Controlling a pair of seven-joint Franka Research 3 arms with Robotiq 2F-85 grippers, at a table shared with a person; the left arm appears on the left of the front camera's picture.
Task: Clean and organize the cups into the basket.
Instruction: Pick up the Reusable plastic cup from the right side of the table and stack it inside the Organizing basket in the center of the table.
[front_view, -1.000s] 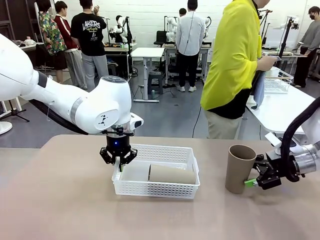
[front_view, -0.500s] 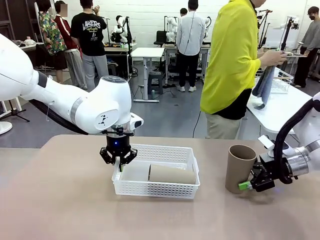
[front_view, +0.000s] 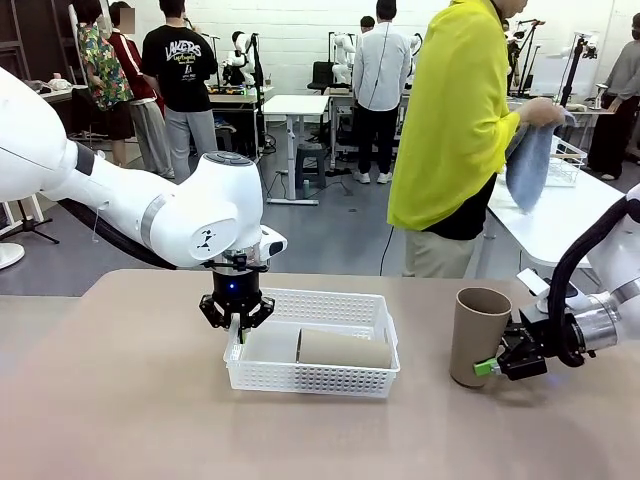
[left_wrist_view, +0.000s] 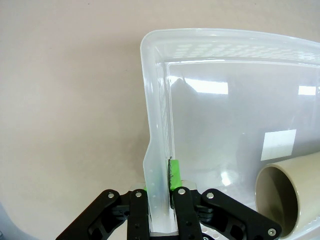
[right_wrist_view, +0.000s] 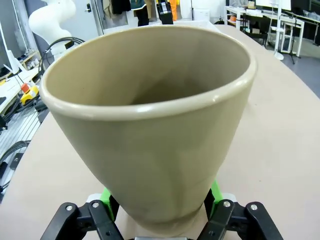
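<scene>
Cup first: the upright tan cup (front_view: 480, 335) stands mouth up between the fingers of my right gripper (front_view: 490, 367). The green pads (right_wrist_view: 213, 192) close on its narrow foot from both sides, just above the table (front_view: 130, 420). I judge the low hold leaves the wide mouth free, so the cup can be tipped onto its side for the basket. Whether the foot rests on the table or rides just clear of it, I cannot tell.

The white mesh basket (front_view: 312, 380) lies well beyond those fingertips, with bare tabletop between. My left gripper (front_view: 237, 322) comes straight down on one short end wall, jaws narrow and clamped on it, one finger outside and one inside. I judge this pins the basket so it cannot slide when a cup goes in.

Inside, a second tan cup (front_view: 345, 349) lies on its side, its open mouth turned toward my left fingers. Bare floor shows between them and that mouth, and more alongside the cup toward the far long wall. That looks like room enough for another cup laid parallel. The rim is low but must be cleared on the way in.

Past the table's far edge a person in yellow (front_view: 455, 130) handles a grey-blue cloth (front_view: 530, 165), well apart from both my grippers.
</scene>
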